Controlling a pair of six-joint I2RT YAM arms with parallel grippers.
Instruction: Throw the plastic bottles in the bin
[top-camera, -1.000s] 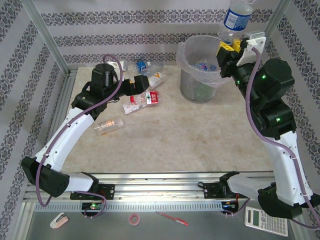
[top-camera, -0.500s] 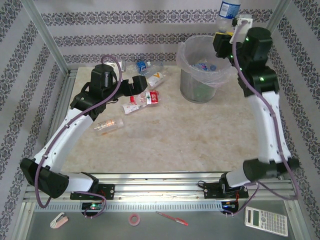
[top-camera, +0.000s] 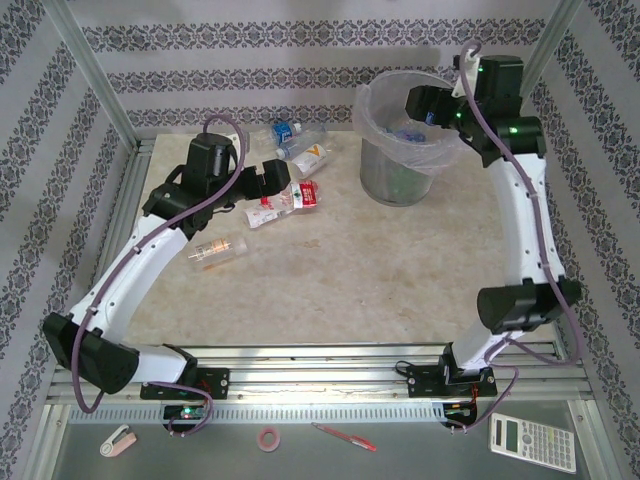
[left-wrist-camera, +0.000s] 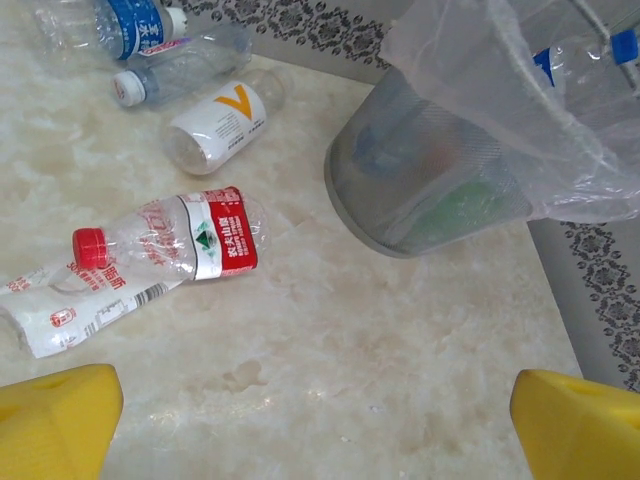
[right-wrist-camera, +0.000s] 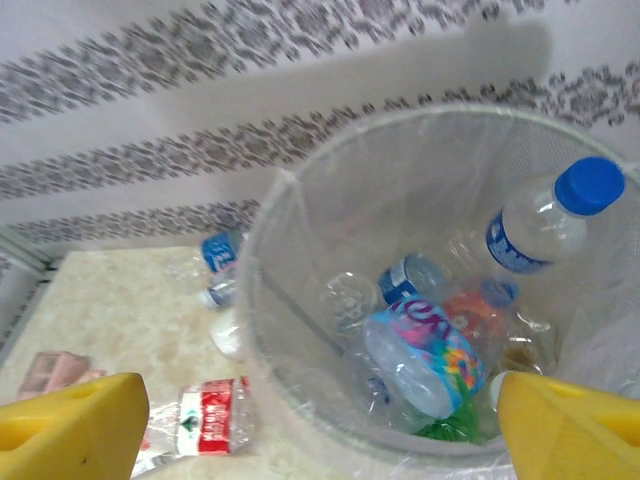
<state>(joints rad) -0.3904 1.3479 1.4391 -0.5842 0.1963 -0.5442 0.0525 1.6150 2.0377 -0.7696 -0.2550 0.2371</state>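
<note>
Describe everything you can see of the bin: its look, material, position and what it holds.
The bin is a round, translucent grey bucket standing upright on the marble-look table, near the far edge. A clear plastic bag lines it and folds loosely over the rim. Several bottles lie heaped at the bottom, one with a bright multicoloured label, and a blue-capped bottle sits higher up near the wall.

- A robot test cell in a lab: aluminium frame posts (top-camera: 95, 90) carry printed backdrop panels (top-camera: 250, 40) as walls.
- Left arm (top-camera: 130, 270) and right arm (top-camera: 525, 220) are bolted to a slotted rail (top-camera: 320, 385) edging the marble-look table (top-camera: 350, 270).
- A calculator (top-camera: 532, 443), pen (top-camera: 343, 436) and tape roll (top-camera: 268, 437) lie on a grey bench (top-camera: 420, 455).
</note>
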